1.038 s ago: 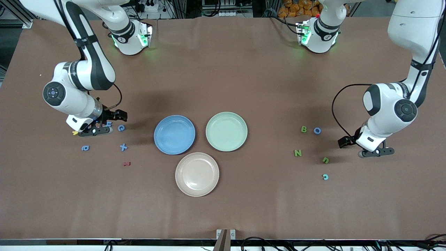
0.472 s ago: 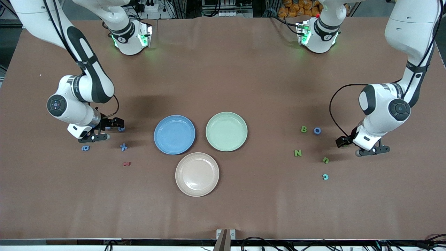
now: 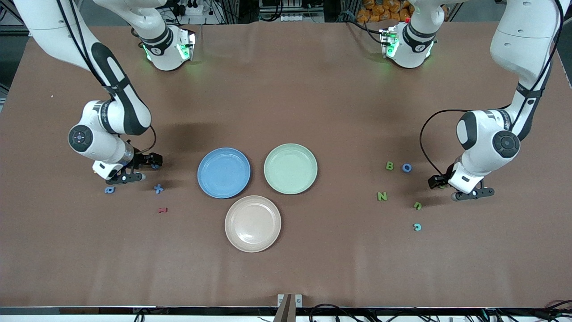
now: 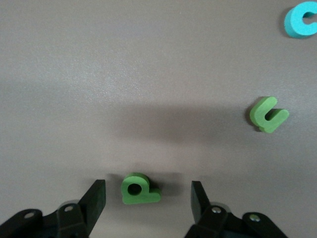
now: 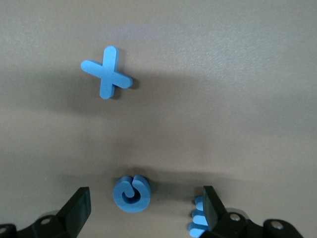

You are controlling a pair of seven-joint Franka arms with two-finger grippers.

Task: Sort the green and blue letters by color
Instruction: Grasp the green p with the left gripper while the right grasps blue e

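My left gripper (image 4: 147,198) is open low over the table at the left arm's end. A green P (image 4: 138,189) lies between its fingers, touching neither. Close by are a green U-shaped letter (image 3: 418,205), a green N (image 3: 382,196), a green B (image 3: 389,166) and a blue O (image 3: 406,167). My right gripper (image 5: 143,206) is open at the right arm's end, with a blue C (image 5: 131,193) between its fingers. A blue E (image 5: 198,223) lies against one finger. A blue X (image 3: 158,188) and a round blue letter (image 3: 109,190) lie nearer the camera.
A blue plate (image 3: 224,172) and a green plate (image 3: 290,168) stand side by side mid-table, with a beige plate (image 3: 253,223) nearer the camera. A teal C (image 3: 417,226) and a dark red letter (image 3: 162,209) also lie on the brown table.
Both arms have shifted a little toward the table's middle and come down. The right gripper now covers the blue E. The left gripper's fingers have drawn in around the P.
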